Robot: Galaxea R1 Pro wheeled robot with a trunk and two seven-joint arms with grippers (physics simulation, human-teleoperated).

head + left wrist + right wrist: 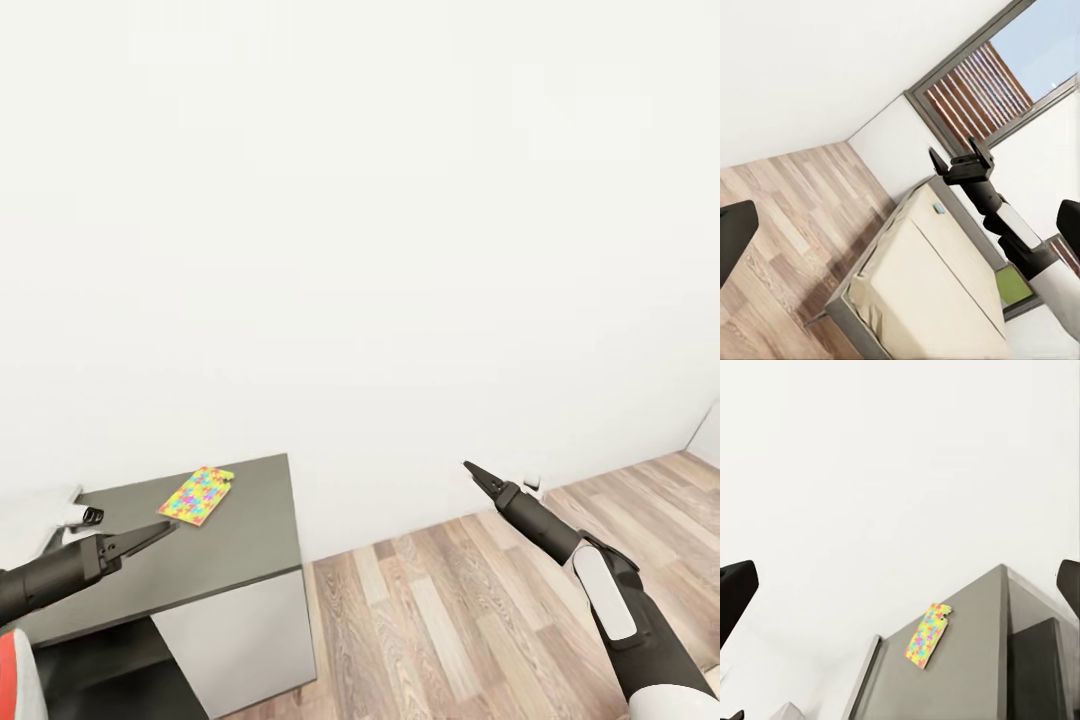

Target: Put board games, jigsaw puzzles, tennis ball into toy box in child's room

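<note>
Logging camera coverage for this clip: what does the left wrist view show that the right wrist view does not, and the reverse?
Left wrist view: the bed with one small blue-green printed box, the window, wood floor, and the right hand, open. Right wrist view: a jigsaw puzzle lying on the dark grey cabinet. Both share the white wall.

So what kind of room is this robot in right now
Most likely a bedroom, probably a child's. A beige bed stands under a tall dark-framed window, a colourful jigsaw puzzle lies on a dark grey cabinet, and the floor is wood plank against plain white walls.
</note>
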